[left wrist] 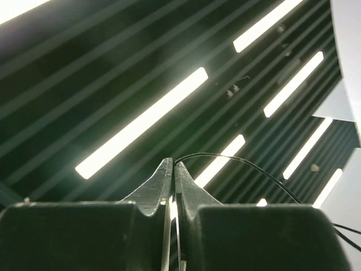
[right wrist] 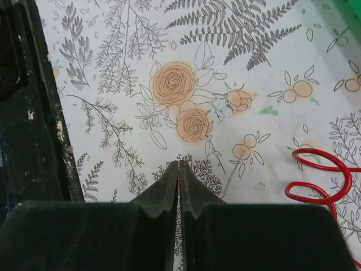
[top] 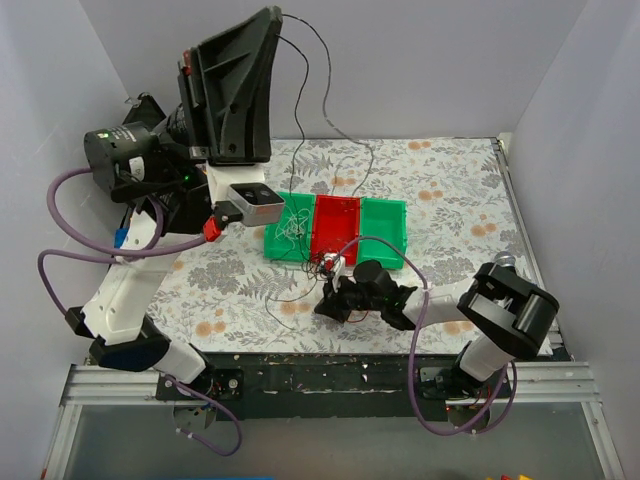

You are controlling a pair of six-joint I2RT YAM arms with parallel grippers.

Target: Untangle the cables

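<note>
The cables (top: 290,228) sit as a loose knot of thin black and red wires in front of the red bin of a three-bin row at mid tabletop (top: 450,180). A black strand (left wrist: 242,160) arcs up from near the bins to the raised left fingers (left wrist: 172,169), which are pinched tight partway along it. The right fingers (right wrist: 178,175) are low over the tabletop just in front of the bins, pressed together with nothing visible between them, and a red wire loop (right wrist: 318,180) lies just beside them.
</note>
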